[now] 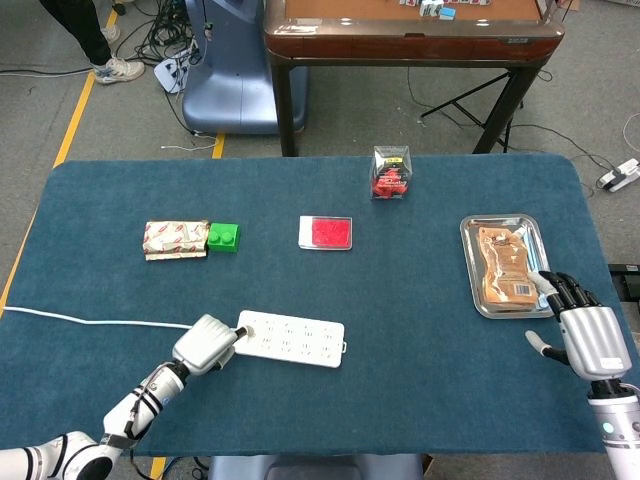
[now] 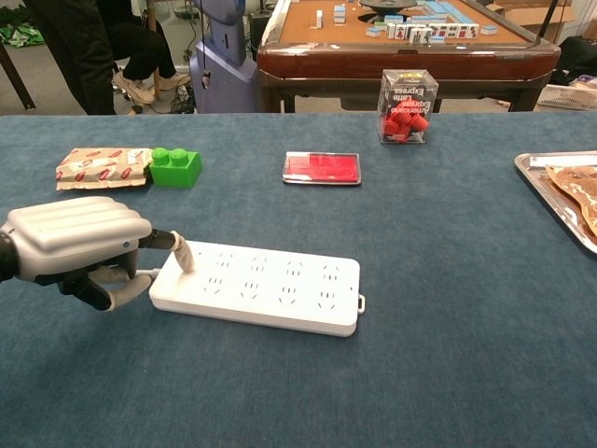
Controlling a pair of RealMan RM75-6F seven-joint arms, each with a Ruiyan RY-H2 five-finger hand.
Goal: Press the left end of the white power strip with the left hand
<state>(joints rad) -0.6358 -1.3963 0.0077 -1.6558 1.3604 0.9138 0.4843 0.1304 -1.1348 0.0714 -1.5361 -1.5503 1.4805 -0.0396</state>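
The white power strip (image 1: 292,338) (image 2: 256,287) lies flat near the table's front, its cord running off to the left. My left hand (image 1: 205,345) (image 2: 79,247) sits at the strip's left end with most fingers curled in. One outstretched fingertip (image 2: 184,257) touches the top of the strip's left end. It holds nothing. My right hand (image 1: 590,335) hovers by the table's right edge, fingers apart and empty, just below the metal tray.
A metal tray (image 1: 470,265) holding a brown packet sits at right. A red flat case (image 1: 325,232), a green brick (image 1: 223,237), a wrapped packet (image 1: 175,239) and a clear box of red pieces (image 1: 391,172) lie across the far half.
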